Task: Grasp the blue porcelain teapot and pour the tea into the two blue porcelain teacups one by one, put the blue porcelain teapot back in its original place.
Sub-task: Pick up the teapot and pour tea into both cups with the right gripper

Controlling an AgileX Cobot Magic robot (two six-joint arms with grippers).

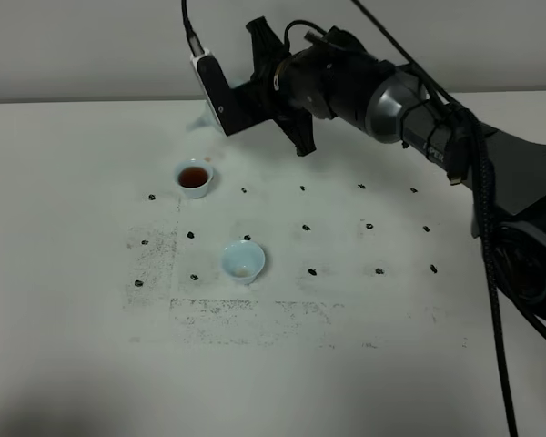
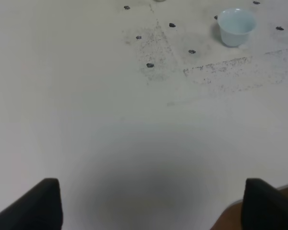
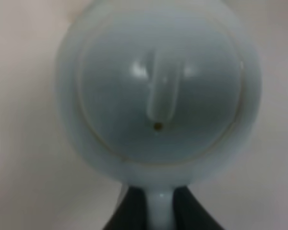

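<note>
While the right gripper clamps the handle of the blue porcelain teapot and the left gripper gapes empty, only the teacup nearer the far edge of the table holds tea.

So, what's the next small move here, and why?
Probably swing the teapot, held by its handle in the right fingers, over the near cup: the far cup already holds tea, while the near one looks nearly empty.
</note>
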